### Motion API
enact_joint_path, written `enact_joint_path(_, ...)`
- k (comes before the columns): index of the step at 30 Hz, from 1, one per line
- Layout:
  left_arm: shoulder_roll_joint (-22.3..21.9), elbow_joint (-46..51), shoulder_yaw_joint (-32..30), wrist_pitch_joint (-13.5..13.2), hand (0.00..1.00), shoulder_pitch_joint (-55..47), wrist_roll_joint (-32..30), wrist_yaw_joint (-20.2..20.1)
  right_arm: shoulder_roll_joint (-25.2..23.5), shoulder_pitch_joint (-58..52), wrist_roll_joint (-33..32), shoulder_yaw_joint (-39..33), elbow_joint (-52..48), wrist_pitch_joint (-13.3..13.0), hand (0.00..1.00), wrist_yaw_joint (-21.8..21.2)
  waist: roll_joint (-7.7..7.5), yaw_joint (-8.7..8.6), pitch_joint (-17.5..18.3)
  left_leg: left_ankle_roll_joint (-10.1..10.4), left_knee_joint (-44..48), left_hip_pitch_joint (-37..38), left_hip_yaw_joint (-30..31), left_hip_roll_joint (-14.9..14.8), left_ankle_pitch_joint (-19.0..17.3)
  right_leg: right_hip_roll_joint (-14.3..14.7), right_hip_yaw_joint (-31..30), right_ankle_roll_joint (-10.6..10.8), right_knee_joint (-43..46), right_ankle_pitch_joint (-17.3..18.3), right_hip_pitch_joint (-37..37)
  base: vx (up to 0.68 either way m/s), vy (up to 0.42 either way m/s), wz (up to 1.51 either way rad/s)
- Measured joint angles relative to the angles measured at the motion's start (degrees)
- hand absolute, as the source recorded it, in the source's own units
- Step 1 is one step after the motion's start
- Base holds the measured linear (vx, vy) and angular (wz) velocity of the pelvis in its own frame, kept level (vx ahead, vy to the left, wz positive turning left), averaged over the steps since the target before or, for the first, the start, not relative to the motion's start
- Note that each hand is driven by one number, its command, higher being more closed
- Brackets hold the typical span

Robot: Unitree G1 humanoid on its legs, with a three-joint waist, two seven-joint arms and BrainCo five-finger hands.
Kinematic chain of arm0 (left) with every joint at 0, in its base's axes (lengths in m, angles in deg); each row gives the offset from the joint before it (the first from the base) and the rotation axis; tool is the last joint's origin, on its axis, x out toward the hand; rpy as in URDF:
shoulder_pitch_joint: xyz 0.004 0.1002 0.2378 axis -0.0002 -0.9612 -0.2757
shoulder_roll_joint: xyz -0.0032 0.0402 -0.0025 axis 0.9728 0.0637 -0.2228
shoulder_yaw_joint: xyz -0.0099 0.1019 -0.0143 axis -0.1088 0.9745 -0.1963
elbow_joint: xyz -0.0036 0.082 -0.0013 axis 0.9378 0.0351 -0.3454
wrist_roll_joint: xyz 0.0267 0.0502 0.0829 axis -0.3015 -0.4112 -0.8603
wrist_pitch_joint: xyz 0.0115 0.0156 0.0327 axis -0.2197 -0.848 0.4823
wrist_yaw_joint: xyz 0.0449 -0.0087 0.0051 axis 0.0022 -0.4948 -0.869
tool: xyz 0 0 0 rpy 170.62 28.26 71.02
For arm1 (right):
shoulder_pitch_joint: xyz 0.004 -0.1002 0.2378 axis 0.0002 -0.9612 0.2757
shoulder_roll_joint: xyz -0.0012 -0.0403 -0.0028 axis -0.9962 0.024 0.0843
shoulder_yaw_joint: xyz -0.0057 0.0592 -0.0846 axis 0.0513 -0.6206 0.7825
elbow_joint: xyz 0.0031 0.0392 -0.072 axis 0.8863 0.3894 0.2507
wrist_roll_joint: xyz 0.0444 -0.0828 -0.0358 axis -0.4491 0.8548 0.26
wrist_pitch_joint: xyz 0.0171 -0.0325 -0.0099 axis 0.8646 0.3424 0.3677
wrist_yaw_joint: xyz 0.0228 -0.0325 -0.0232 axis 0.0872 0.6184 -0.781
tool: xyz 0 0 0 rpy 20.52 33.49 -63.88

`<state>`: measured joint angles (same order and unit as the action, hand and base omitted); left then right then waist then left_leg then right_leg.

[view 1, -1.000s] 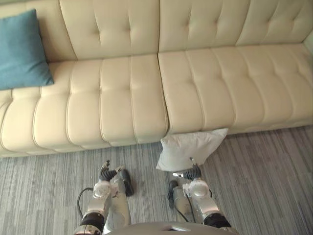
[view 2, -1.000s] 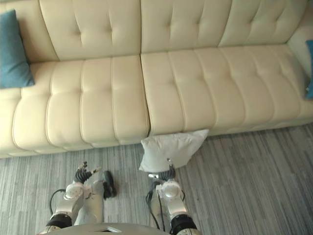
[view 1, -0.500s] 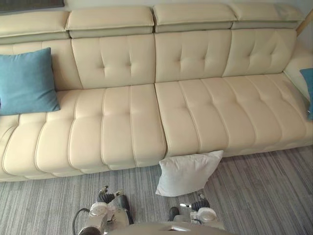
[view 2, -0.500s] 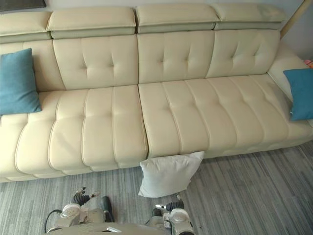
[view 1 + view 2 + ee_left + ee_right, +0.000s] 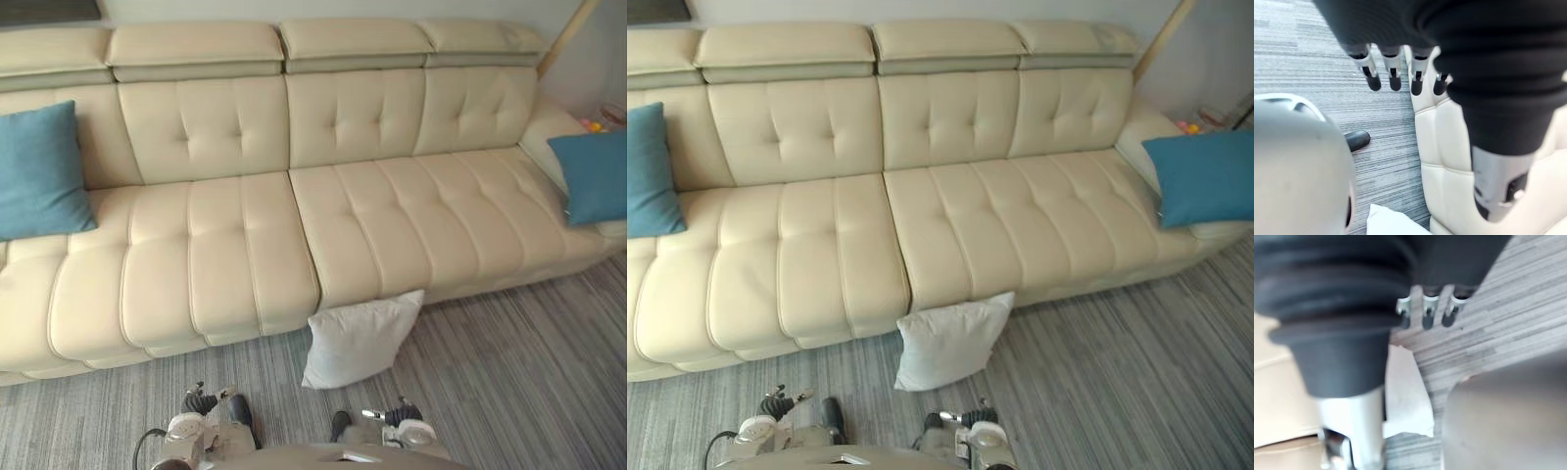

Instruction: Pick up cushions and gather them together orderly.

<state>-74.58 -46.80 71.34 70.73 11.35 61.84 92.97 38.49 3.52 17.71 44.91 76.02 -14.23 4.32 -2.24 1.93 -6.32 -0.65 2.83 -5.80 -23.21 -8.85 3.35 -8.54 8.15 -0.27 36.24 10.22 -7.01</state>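
Cushions sit well apart. The white cushion (image 5: 358, 338) stands on the grey striped floor (image 5: 509, 377), tilted, with its upper edge against the front of the cream sofa (image 5: 372, 211), just right of the seam between the two seat sections. A left teal cushion (image 5: 39, 171) leans upright against the backrest at the sofa's left end. A right teal cushion (image 5: 593, 176) rests at the far right end, by the armrest. Both hands hang low over the floor, short of the white cushion and not touching it. The left hand (image 5: 1394, 73) has its fingers straight and relaxed, holding nothing. The right hand (image 5: 1427, 311) is likewise loose and empty, with the white cushion showing beyond it on the floor.
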Motion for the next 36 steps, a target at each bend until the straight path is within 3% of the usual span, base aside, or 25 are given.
enact_joint_path(2,0.1,1.4,0.0,-0.1,0.0,-1.1,0.4,0.1,0.0,0.0,0.0,0.1,0.3,-0.1,0.0,0.0,-0.72,0.54,0.8,0.8,-0.1,-0.3,0.2,0.1,0.4,-1.6,0.2,1.9,4.2,1.2,2.4,-0.11,-0.105,0.06)
enact_joint_path(3,0.2,1.5,-0.1,-0.1,0.0,-1.1,0.8,0.1,0.1,0.8,0.0,0.3,1.6,-0.2,0.0,0.0,-1.48,1.16,1.7,1.2,-0.1,-2.1,-0.2,0.5,1.6,-2.7,-0.5,2.7,0.2,-0.8,4.2,-0.1,-0.161,-0.23)
enact_joint_path(4,0.1,1.4,-0.4,-0.1,0.0,-0.6,0.9,0.1,0.3,1.7,0.0,0.5,1.9,0.0,0.0,0.0,-1.58,1.75,2.5,1.5,-0.1,-3.8,-0.2,0.3,3.4,-1.3,-1.2,4.8,-6.3,1.7,5.1,-0.1,-0.165,-0.36)
enact_joint_path(7,-1.4,0.8,0.4,-0.1,0.0,0.5,0.9,0.2,2.2,3.6,0.0,2.1,2.1,0.1,0.0,0.1,1.84,2.56,1.8,2.6,-0.3,-7.5,3.8,-0.3,6.3,1.5,-1.0,5.6,-18.7,3.5,7.8,-0.15,-0.147,-0.5)
enact_joint_path(10,-1.7,-0.1,2.6,-0.1,0.0,1.1,0.9,0.2,2.6,2.9,-1.2,2.2,2.2,0.2,0.0,0.2,2.44,1.48,0.9,2.8,-1.3,-7.7,4.9,-0.4,8.6,2.1,0.9,6.5,-24.0,4.2,10.4,-0.19,-0.104,0.15)
enact_joint_path(11,-2.5,-0.1,3.4,-0.1,0.0,1.1,0.9,0.2,2.8,2.1,-1.6,2.1,2.1,0.2,0.0,0.3,4.11,1.04,0.6,3.2,-2.1,-7.6,6.0,-1.2,10.3,3.4,2.4,6.2,-23.6,4.3,10.9,-0.19,-0.058,0.31)
enact_joint_path(12,-2.5,0.1,3.8,-0.1,0.0,1.1,0.9,0.2,2.8,1.9,-1.7,2.1,2.1,0.2,0.0,0.3,4.22,0.97,0.4,3.2,-2.1,-7.7,6.3,-1.5,10.3,3.7,2.7,6.2,-23.2,4.3,10.7,-0.19,-0.049,0.27)
enact_joint_path(13,-2.5,0.3,4.1,-0.1,0.0,1.1,0.9,0.2,2.8,1.8,-1.7,2.0,2.1,0.2,0.0,0.3,4.33,0.94,0.3,3.8,-2.1,-7.9,6.3,-1.8,9.0,3.6,3.2,6.1,-23.1,4.3,10.6,-0.17,0.027,0.18)
enact_joint_path(14,-2.0,1.1,4.4,0.0,0.0,1.8,0.8,0.1,1.7,1.8,-1.7,1.0,1.7,0.3,0.0,0.3,2.07,0.87,-0.6,5.8,-0.5,-8.5,5.9,-1.0,3.6,1.7,4.3,5.7,-23.1,4.3,9.9,-0.18,0.055,0.1)
enact_joint_path(15,-1.4,1.6,4.2,-0.1,0.0,2.4,0.8,0.1,1.3,1.8,-1.7,0.1,1.6,0.2,0.0,0.4,1.17,1.06,-1.1,4.4,6.7,-9.9,6.1,-0.7,2.0,0.3,4.1,5.7,-22.2,4.2,9.0,-0.14,0.061,0.04)
enact_joint_path(16,-1.4,1.6,4.0,-0.1,0.0,2.4,0.8,0.1,1.4,1.6,-1.7,-0.2,1.6,0.3,0.0,0.4,1.15,1.11,-1.2,3.9,10.8,-10.3,6.4,-0.6,1.4,0.0,3.7,5.8,-21.7,4.2,8.7,-0.13,0.085,-0.19)
enact_joint_path(17,-1.7,1.4,3.7,0.0,0.0,2.1,0.8,0.1,1.7,1.5,-2.1,-0.3,1.4,0.2,0.0,0.5,1.43,0.83,-1.1,3.1,19.2,-10.2,8.0,-0.3,-5.5,-0.6,2.7,6.0,-20.8,4.1,8.2,-0.13,0.152,-0.38)
enact_joint_path(18,-2.2,1.4,3.1,0.0,0.0,1.8,0.7,0.1,1.5,1.2,-2.2,-0.3,1.0,0.2,0.0,0.4,2.04,0.68,-1.0,4.3,23.3,-10.1,10.6,-0.2,-10.6,-0.5,1.2,6.8,-20.4,3.8,7.5,-0.13,0.152,-0.44)
enact_joint_path(19,-2.4,1.3,3.0,0.0,0.0,1.8,0.5,0.1,1.4,1.0,-2.2,-0.4,0.9,0.2,0.0,0.4,2.29,0.65,-1.0,4.6,23.6,-10.1,11.7,-0.1,-11.7,-0.2,0.5,7.1,-20.2,3.7,7.3,-0.08,0.18,-0.55)
enact_joint_path(20,-2.4,1.4,2.8,0.0,0.0,1.6,0.3,-0.1,1.0,1.0,-2.2,-1.3,0.8,0.2,0.0,0.3,2.33,0.55,-0.9,4.4,23.1,-9.7,11.8,0.5,-12.7,-0.2,-1.4,7.7,-19.9,3.5,6.6,-0.07,0.189,-0.38)
enact_joint_path(21,-1.6,1.4,2.8,0.0,0.0,1.5,0.3,-0.2,0.1,0.9,-2.2,-1.3,0.5,0.2,0.0,0.2,0.64,-0.35,-0.7,3.9,21.5,-9.2,10.6,1.6,-12.5,-1.1,-2.7,7.5,-20.6,3.4,6.3,-0.09,0.224,-0.34)
enact_joint_path(24,-1.2,1.4,2.3,0.1,0.0,1.3,0.1,-0.2,-0.6,0.4,-2.2,-1.3,0.2,0.3,0.0,0.1,0.09,-0.32,-0.2,3.3,20.9,-8.9,7.5,1.6,-13.0,-1.5,-5.7,6.8,-22.6,0.9,5.0,-0.06,0.154,-0.47)
enact_joint_path(31,-1.4,0.3,2.2,0.2,0.0,1.1,-0.9,-0.2,-0.8,0.0,-2.3,-1.3,-0.5,0.2,0.0,0.1,0.02,-0.74,0.2,3.0,18.0,-5.4,4.2,1.6,-13.5,-0.3,-12.3,5.4,-26.9,-2.5,4.5,-0.03,0.047,-0.57)
enact_joint_path(34,-1.6,-0.1,2.2,0.3,0.0,1.2,-1.0,-0.2,-0.7,0.9,-2.3,-1.2,-0.6,0.2,0.0,0.1,0.38,-0.52,0.5,4.1,18.1,-5.0,1.4,-0.2,-14.3,1.9,-16.7,5.6,-26.8,-4.4,1.7,0.03,-0.027,-0.83)
enact_joint_path(36,-1.7,-0.4,2.1,0.3,0.0,1.5,-1.0,-0.2,-0.7,1.3,-3.0,-1.1,-0.4,0.2,0.0,0.1,0.74,-0.18,0.5,4.7,17.8,-4.7,0.5,-1.2,-14.5,3.3,-16.2,5.7,-26.6,-6.9,-0.1,0.05,-0.018,-1.03)
